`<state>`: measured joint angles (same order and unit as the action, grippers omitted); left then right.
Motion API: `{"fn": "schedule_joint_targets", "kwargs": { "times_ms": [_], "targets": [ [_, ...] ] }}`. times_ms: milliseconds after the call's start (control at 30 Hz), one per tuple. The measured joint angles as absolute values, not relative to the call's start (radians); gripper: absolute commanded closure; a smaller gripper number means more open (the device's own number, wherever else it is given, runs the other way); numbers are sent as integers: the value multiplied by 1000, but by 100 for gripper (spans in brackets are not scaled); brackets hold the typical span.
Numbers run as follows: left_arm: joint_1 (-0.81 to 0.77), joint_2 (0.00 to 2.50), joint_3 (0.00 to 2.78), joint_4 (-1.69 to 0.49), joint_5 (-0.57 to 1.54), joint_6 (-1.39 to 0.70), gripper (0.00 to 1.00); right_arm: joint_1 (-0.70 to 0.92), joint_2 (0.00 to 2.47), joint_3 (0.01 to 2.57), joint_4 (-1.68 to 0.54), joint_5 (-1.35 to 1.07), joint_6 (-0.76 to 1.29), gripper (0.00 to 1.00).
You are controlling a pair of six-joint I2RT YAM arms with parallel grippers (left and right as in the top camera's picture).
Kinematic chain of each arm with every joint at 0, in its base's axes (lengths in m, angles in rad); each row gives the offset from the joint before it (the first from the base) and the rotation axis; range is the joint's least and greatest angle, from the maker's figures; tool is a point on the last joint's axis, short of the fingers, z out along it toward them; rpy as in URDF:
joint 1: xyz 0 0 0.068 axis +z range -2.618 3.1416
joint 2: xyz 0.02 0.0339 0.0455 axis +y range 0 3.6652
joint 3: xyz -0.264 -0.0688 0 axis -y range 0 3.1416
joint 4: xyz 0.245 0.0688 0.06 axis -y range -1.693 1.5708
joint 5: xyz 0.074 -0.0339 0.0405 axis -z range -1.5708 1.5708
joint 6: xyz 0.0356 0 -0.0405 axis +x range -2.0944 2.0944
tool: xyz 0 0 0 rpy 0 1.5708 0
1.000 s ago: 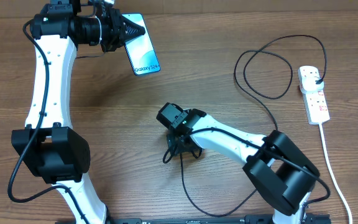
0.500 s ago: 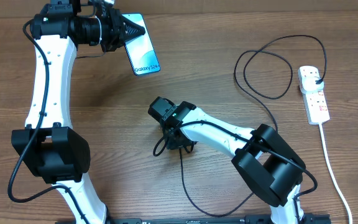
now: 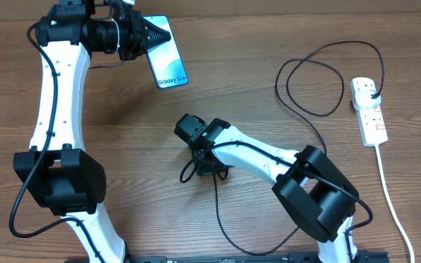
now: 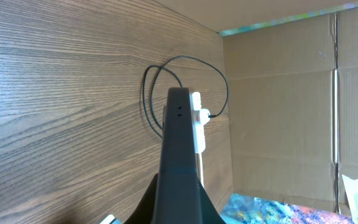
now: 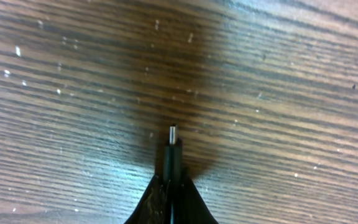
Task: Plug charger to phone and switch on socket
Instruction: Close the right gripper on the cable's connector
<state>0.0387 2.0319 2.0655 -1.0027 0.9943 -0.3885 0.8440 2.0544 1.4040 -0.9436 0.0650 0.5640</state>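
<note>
Far left at the back of the table, my left claw is clamped tight on one short end of the phone. Screen lit blue and facing up, free end angled toward the middle. Can't tell if it touches the wood. In the left wrist view the phone is edge-on and blocks part of what lies behind it. Centre of the table, my right claw is closed on the connector end of the charger. The metal tip pokes out past the fingertips, close over the wood. A small bunch of my right arm's own wire sits right beside that claw, and my right arm lies across part of the charger cable. Further right the cable makes two big loose loops, overlapping, between arm and socket. Socket lies at the right edge, well apart from the phone, with the white plug seated in its far outlet. White cord trails off its near end toward me, and a cardboard wall stands behind it
</note>
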Motion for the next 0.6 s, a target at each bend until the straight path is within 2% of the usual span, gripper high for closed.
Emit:
{"fn": "schedule_joint_targets", "kwargs": {
  "times_ms": [233,600],
  "targets": [
    [39,2032,2065,-1002,995,-389,96,781,2064,1412,-954,-75,556,96],
    [39,2032,2065,-989,1004,-389,96,556,2088,1412,-831,-586,451,96]
  ]
}}
